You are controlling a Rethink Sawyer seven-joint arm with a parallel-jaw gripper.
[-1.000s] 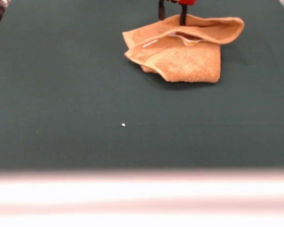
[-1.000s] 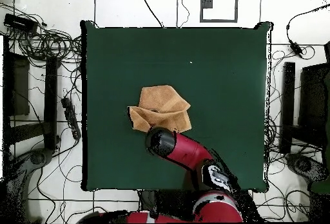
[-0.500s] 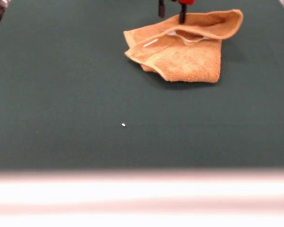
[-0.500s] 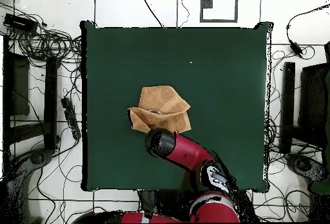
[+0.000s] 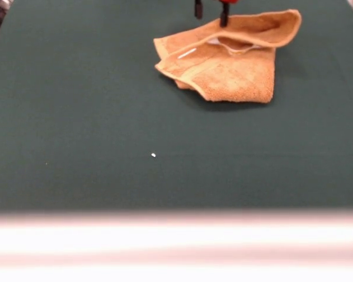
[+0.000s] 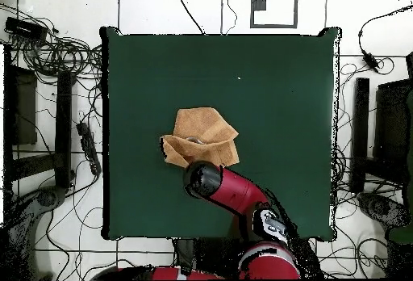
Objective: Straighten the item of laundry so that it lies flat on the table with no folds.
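Observation:
The item of laundry, an orange-tan towel, lies crumpled and folded over itself at the far side of the table, seen from the front. Its white label shows on the left part, and its far edge stands raised at the right. My gripper comes down at the top edge, open; one dark fingertip touches the towel's raised far edge, while the other hangs free to my right. From overhead the towel sits left of the table's middle, and the red arm hides the gripper.
A small white speck lies on the green cloth in front of the towel. The table's pale front edge runs along the bottom. Cables and dark stands ring the table on the floor.
The gripper has risen slightly. The towel's far edge has lifted higher than a second ago; the rest of the towel has stayed put.

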